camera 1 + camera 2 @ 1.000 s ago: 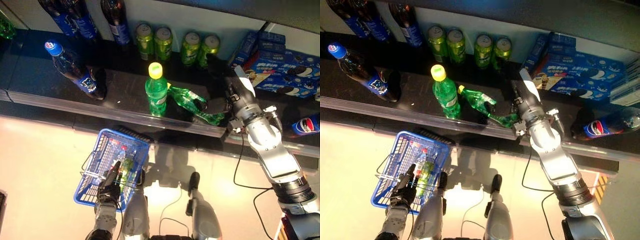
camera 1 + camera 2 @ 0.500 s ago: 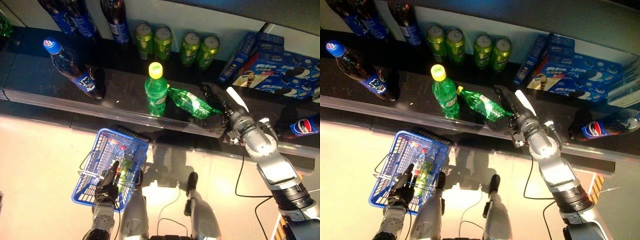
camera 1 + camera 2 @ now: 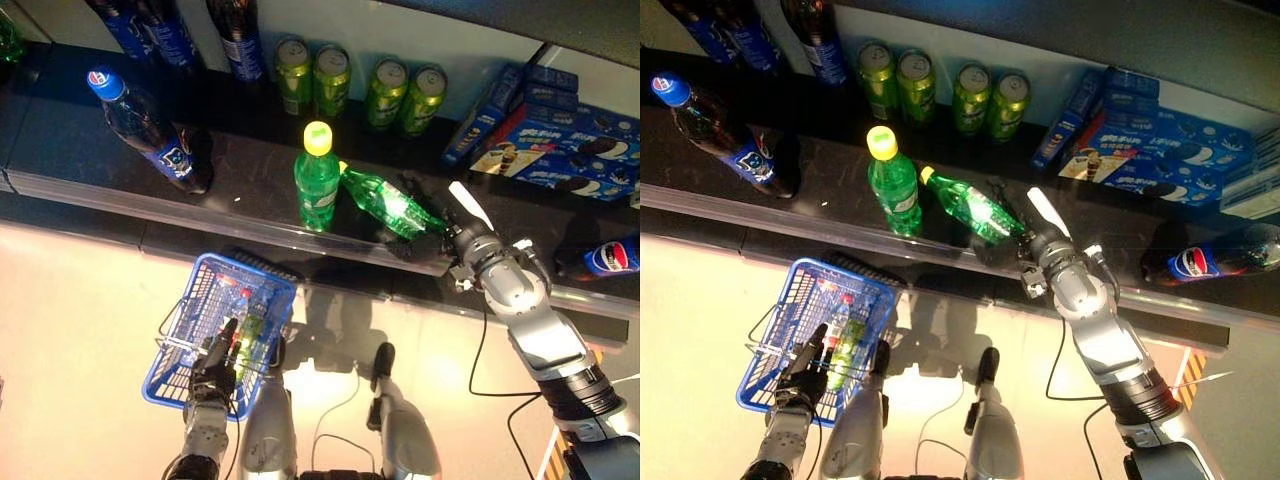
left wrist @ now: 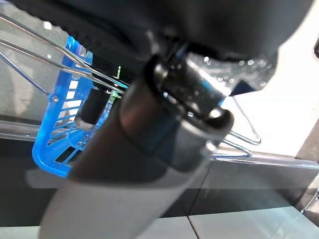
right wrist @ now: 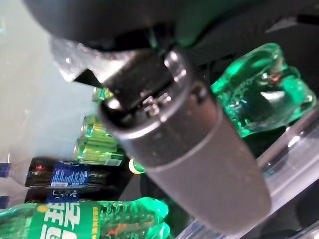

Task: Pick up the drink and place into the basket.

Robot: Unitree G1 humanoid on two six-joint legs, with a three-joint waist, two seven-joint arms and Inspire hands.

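A green drink bottle lies on its side on the dark shelf, its yellow cap beside an upright green bottle. My right hand is at its base end, dark fingers curled above and below the base and the white cover on the back of the hand standing up. The right wrist view shows the bottle's base just past the thumb. The blue wire basket hangs below the shelf with a few bottles inside. My left hand is shut on its wire handle.
A clear rail runs along the shelf's front edge. A cola bottle leans at the left and green cans stand at the back. Blue biscuit boxes and a lying cola bottle are at the right.
My right hand has turned only a little, and its fingers are still open round the lying bottle's base. The bottle has shifted slightly. The basket hand holds still.
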